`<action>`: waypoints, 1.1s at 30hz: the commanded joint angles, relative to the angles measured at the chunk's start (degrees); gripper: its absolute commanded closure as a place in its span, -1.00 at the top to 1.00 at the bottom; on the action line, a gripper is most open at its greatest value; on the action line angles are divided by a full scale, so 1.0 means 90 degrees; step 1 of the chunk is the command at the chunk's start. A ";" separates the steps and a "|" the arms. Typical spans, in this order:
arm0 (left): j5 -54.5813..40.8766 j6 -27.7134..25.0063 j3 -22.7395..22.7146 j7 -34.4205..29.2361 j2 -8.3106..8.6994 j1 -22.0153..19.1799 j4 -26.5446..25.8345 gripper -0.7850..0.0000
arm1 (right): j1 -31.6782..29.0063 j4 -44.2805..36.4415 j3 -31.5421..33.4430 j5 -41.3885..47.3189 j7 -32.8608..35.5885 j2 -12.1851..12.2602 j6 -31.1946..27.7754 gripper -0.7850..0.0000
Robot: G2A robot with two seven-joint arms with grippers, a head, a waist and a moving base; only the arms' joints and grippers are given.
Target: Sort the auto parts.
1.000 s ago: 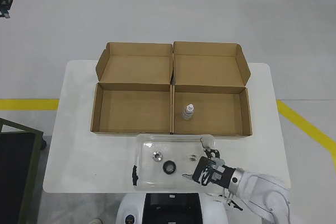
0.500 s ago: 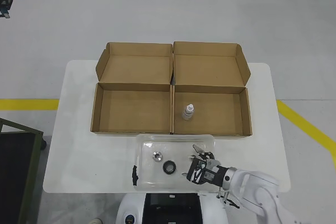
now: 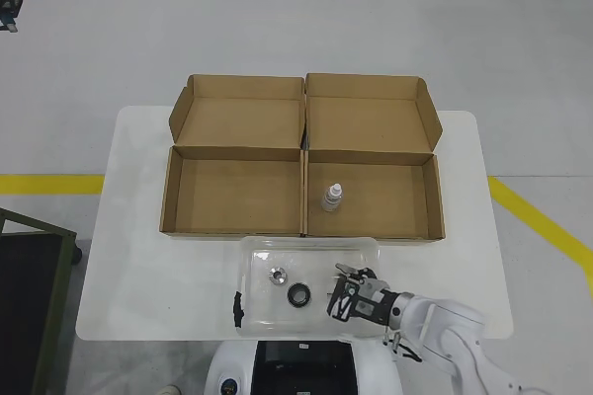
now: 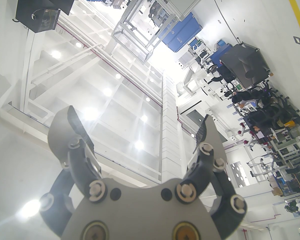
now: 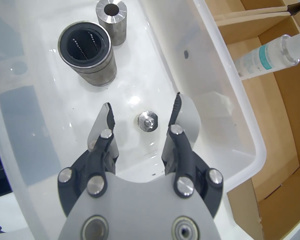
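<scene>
A clear plastic bin (image 3: 257, 306) (image 5: 215, 38) at the table's near edge holds three metal parts. A ring-lined bearing cylinder (image 5: 87, 53) (image 3: 298, 294) and a plain steel sleeve (image 5: 112, 21) (image 3: 277, 276) stand side by side. A small silver bolt (image 5: 147, 121) sits on the bin floor between the open fingers of my right gripper (image 5: 142, 113) (image 3: 342, 286), which hangs just above it inside the bin. My left gripper (image 4: 137, 126) is open, empty and pointed at the ceiling. A small white bottle (image 3: 331, 197) (image 5: 270, 56) stands in the right cardboard box (image 3: 425, 197).
Two open cardboard boxes sit side by side behind the bin, the left cardboard box (image 3: 233, 193) bare inside. Their lids lie flat toward the table's far edge. White table surface (image 3: 138, 267) lies free to the left of the bin.
My right gripper has moved down toward the small bolt. The parts and bottle have not moved.
</scene>
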 commanded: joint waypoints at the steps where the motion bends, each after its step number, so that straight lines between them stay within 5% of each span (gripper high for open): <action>1: 0.0000 0.0000 0.0000 -0.0001 0.0000 0.0000 0.0000 1.00 | 0.0040 0.0040 -0.0032 -0.0122 0.0013 0.0009 0.0019 -0.02; 11: 0.0000 0.0000 0.0000 -0.0001 0.0000 0.0000 0.0000 1.00 | 0.0232 0.0305 -0.0212 -0.0408 -0.0022 0.0027 0.0181 -0.14; 19: 0.0000 0.0000 0.0000 -0.0001 0.0000 0.0000 0.0000 1.00 | 0.0312 0.0344 -0.0308 -0.0404 0.0058 0.0043 0.0137 -0.80; 20: 0.0000 0.0000 0.0000 -0.0001 0.0000 0.0000 0.0000 1.00 | 0.0313 0.0340 -0.0308 -0.0406 0.0071 0.0048 0.0127 -1.00; 33: 0.0000 0.0000 0.0000 -0.0001 0.0000 0.0000 0.0000 1.00 | -0.0076 -0.1010 0.0033 0.0586 -0.0352 0.0097 0.0308 -1.00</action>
